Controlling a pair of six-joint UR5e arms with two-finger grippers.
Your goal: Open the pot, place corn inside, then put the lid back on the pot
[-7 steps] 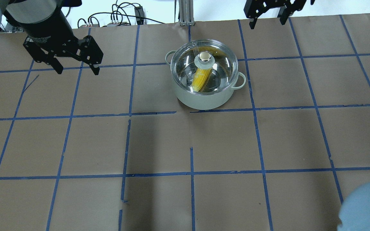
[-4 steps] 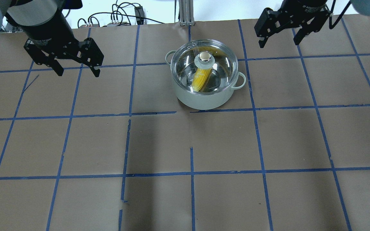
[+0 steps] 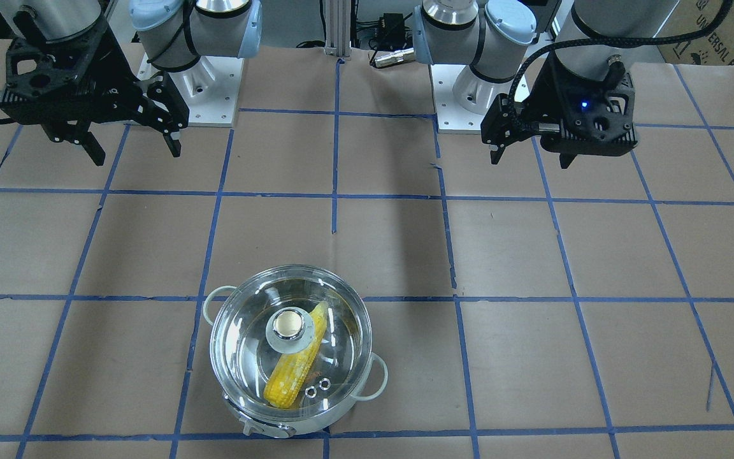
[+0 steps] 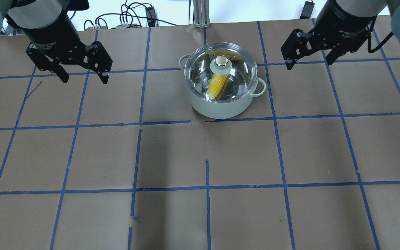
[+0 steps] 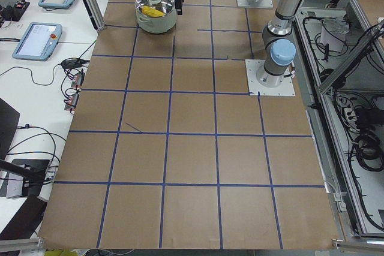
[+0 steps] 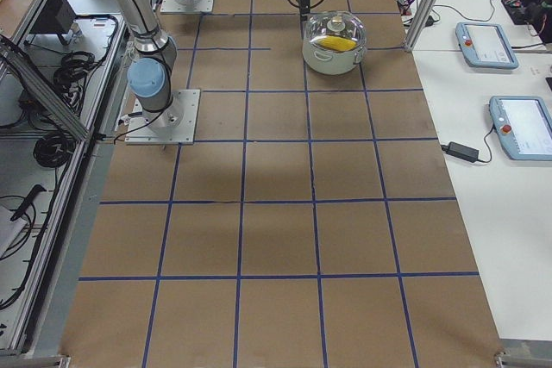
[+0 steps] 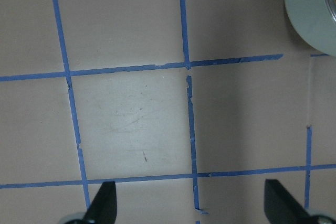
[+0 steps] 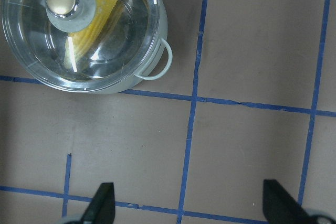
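Yellow tapered corn cob [image 4: 217,85] lies inside the round shiny steel pot [image 4: 217,108] under its seated clear glass lid [image 4: 236,66], and the right hand [image 4: 307,64], open and empty like the left hand [image 4: 84,79], has moved away from the pot, so the task looks finished.

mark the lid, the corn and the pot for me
the lid [image 3: 288,324]: front-facing view, knob's cream top
the corn [image 3: 292,368]: front-facing view, mid-cob under the glass
the pot [image 4: 217,108]: overhead view, near outer wall

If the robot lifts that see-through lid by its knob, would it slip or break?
The round clear glass lid is probably breakable if dropped. Its small silver knob looks smooth, so it might slip.
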